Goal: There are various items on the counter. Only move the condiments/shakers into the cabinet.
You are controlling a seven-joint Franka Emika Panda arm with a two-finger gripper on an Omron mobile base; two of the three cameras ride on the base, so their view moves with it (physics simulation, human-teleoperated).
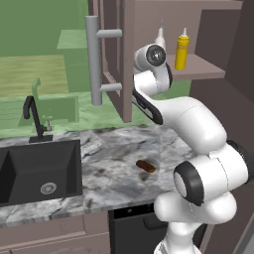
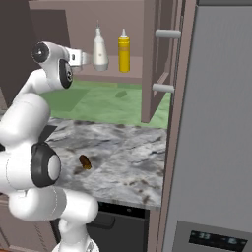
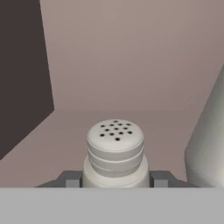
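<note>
Inside cabinet (image 2: 74, 19), gripper (image 3: 115, 179) clamps shaker (image 3: 115, 151) high on its body; light, rigid, smooth-sided, likely slips unless held mid-body.

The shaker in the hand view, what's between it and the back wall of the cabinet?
Nothing: in the hand view, bare shelf runs from the shaker to the back wall.

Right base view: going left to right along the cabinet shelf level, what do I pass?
Gripper shut on the shaker, then white narrow-necked bottle, then yellow squeeze bottle, then the open cabinet door, then its grey bar handle.
</note>
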